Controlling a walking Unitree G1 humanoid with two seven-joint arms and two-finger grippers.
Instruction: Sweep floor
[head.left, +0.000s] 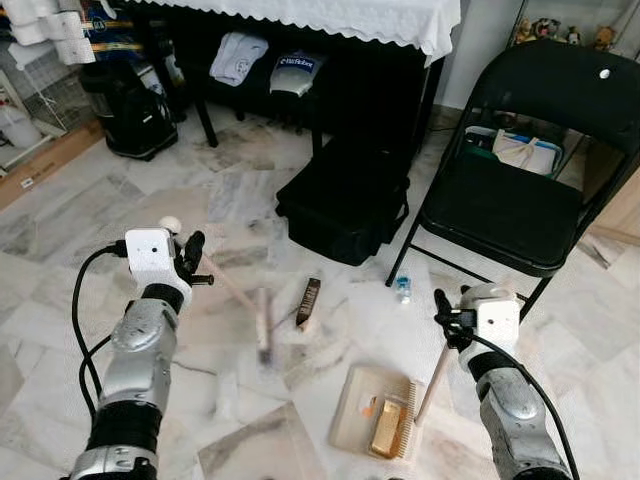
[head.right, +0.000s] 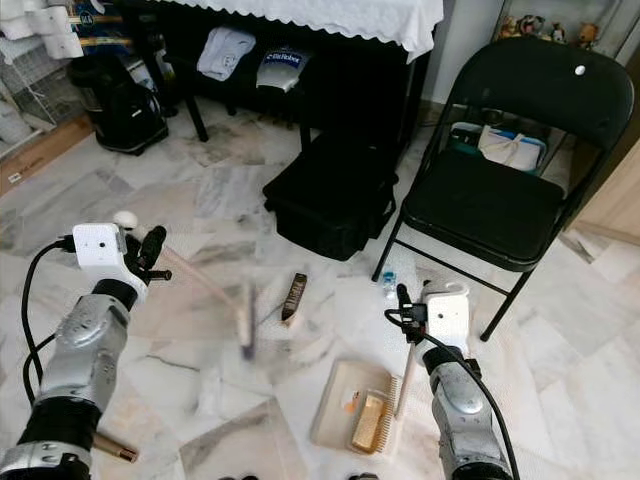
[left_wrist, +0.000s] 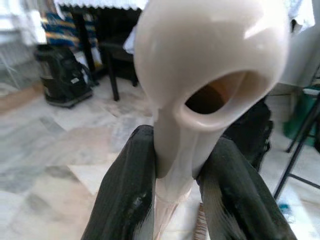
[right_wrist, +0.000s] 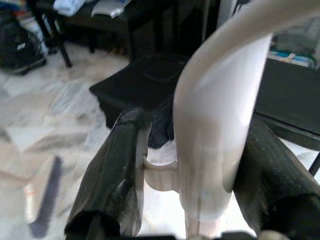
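Note:
My left gripper (head.left: 186, 256) is shut on the top of a beige broom handle (left_wrist: 210, 65), whose rounded end has a hanging hole. The handle slopes down to the blurred broom head (head.left: 265, 328) on the marble floor. My right gripper (head.left: 447, 316) is shut on the pale handle (right_wrist: 215, 125) of a beige dustpan (head.left: 352, 412), which rests on the floor in front of me. A yellowish block (head.left: 388, 428) lies in the pan against its comb edge. A dark brown oblong piece (head.left: 308, 300) and a small clear bottle (head.left: 402, 290) lie on the floor beyond the pan.
A black folding chair (head.left: 520, 200) stands at the right, close to my right arm. A black bag (head.left: 345, 200) sits under a table with a white cloth (head.left: 330, 20). A black appliance (head.left: 130, 110) stands far left. A wooden stick (head.right: 115, 450) lies near my left side.

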